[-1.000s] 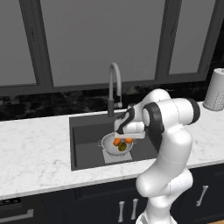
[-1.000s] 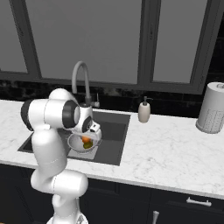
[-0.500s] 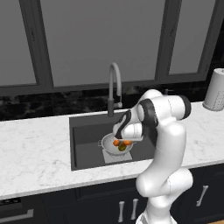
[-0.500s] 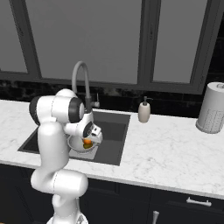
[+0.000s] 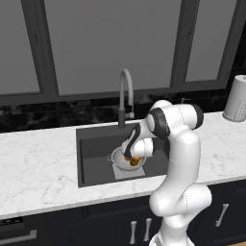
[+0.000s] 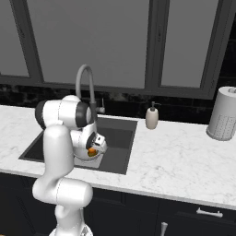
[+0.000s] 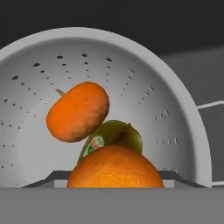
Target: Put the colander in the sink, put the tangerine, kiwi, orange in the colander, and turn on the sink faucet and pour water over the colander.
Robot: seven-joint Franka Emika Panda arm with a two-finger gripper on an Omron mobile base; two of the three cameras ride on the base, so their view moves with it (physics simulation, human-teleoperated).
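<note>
gripper [image 5: 132,157] low over the colander [image 5: 118,158] in the sink [image 5: 93,156], hand tilted down toward the bowl. in the hand view the orange [image 7: 114,168] sits at the very bottom edge, right where the fingertips would rise; the tips are hidden behind it, so whether the jaws are clamped on it or spread apart cannot be told.

inside the colander [image 7: 175,118]: tangerine [image 7: 78,111] lies against the perforated back wall, kiwi [image 7: 114,136] just below and beside it, touching it, with the orange in front of both. fruit crowds the middle of the bowl; bare wall remains left and right of them.

colander stands on the lighter patch of the sink floor, toward the right half of the basin; open floor to its left. rim is apart from the sink walls on all sides seen. faucet [image 5: 124,97] stands behind the basin, spout arching forward above the colander. in the right base view the orange [image 6: 92,151] shows at the hand, sink [image 6: 120,140] edge close by.

versus half a second ago: elbow has swung further in over the sink, hand lower and nearer the bowl. colander unmoved.
</note>
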